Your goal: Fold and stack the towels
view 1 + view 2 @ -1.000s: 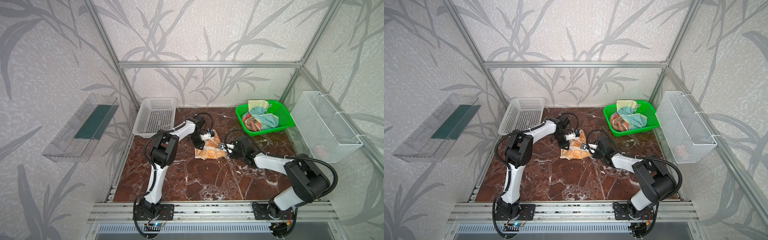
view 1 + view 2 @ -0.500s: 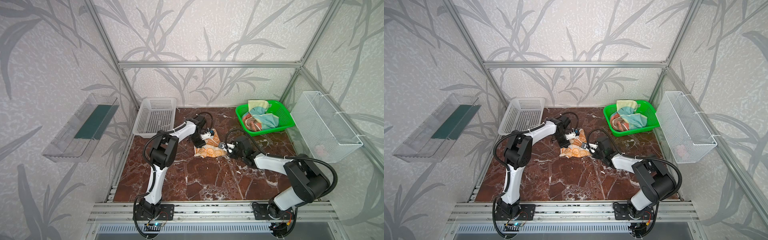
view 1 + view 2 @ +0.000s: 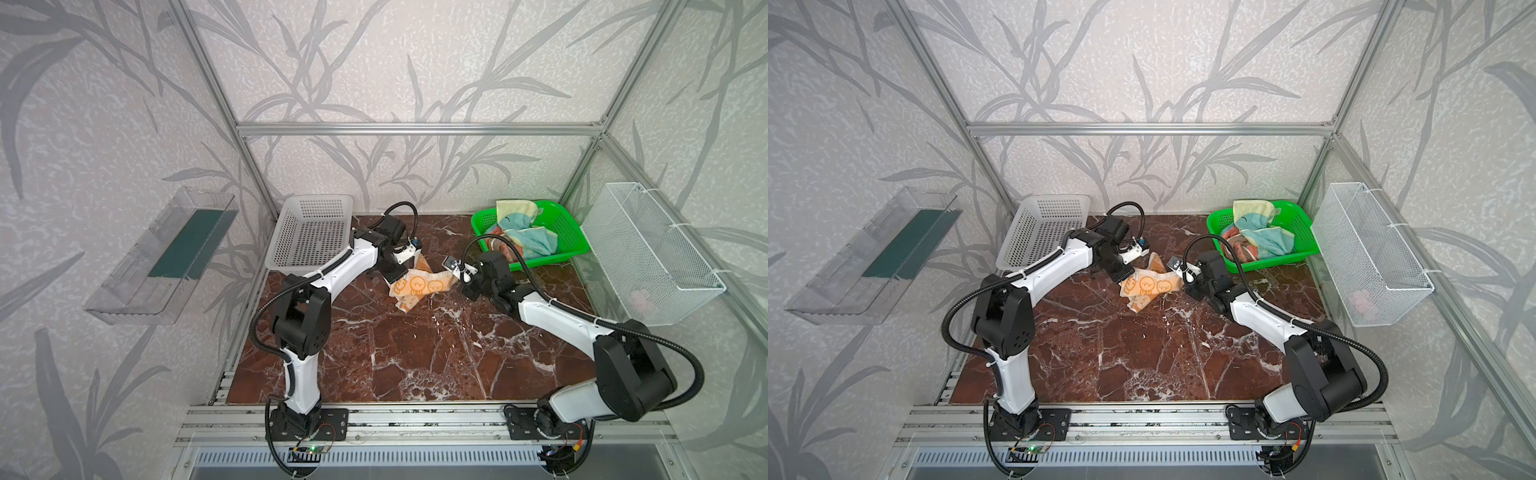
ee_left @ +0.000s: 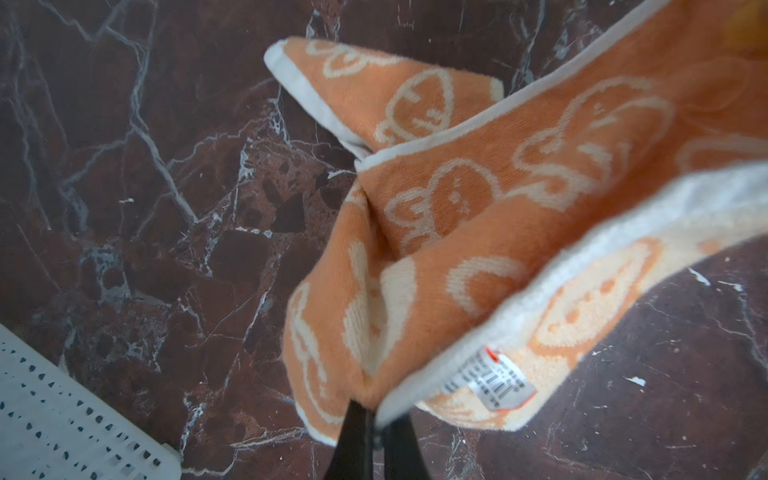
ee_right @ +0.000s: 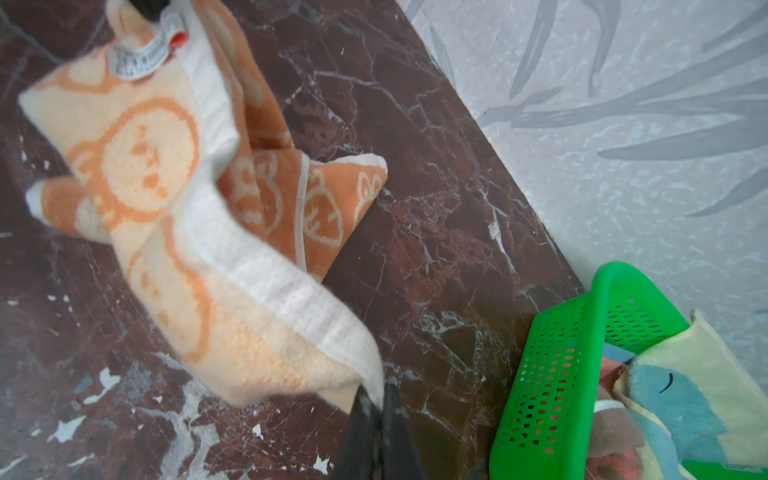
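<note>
An orange towel with white bunnies hangs stretched between my two grippers just above the marble table, its lower folds drooping onto the surface. My left gripper is shut on one corner of the orange towel, near its barcode tag. Shut on the opposite white-hemmed corner of the orange towel is my right gripper. A pale yellow towel with a teal figure and a salmon-pink towel lie crumpled in the green basket.
A white perforated basket stands at the back left corner, close behind my left arm. The green basket sits at the back right. A wire basket hangs on the right wall and a clear shelf on the left wall.
My left gripper has shut on the orange towel's corner. The towel, bunched on the table before, is now pulled out between both grippers.
</note>
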